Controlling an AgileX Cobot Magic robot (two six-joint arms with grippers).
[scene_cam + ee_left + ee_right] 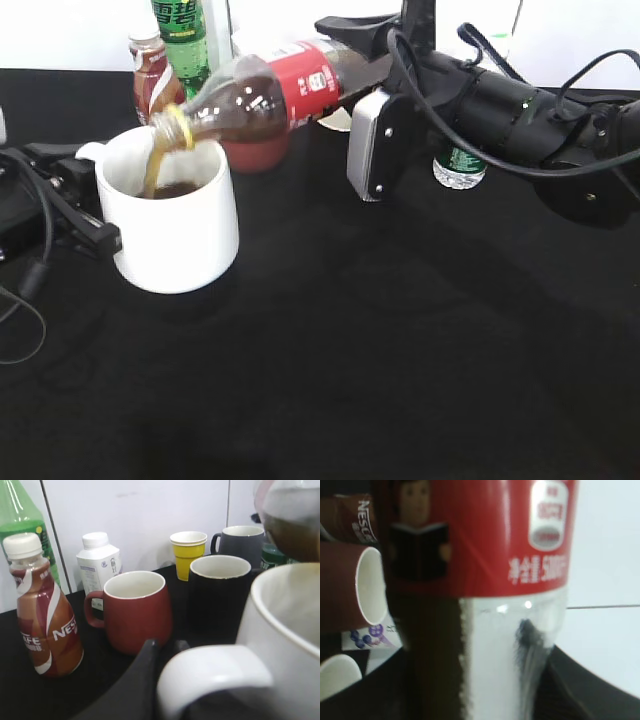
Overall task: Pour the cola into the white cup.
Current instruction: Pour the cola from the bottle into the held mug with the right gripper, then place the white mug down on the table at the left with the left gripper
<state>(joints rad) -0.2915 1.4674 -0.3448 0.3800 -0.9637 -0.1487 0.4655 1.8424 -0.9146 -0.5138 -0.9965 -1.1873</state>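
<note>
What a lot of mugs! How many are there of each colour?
White mug: 1
Red mug: 1
Black mug: 1
Grey mug: 1
Total: 4 mugs

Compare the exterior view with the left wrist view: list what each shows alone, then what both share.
Only the exterior view shows the right gripper holding the tilted cola, with a brown stream falling into the cup. Only the left wrist view shows the yellow cup and grey mug. Both show the white cup, Nescafe bottle, red mug and black mug.
</note>
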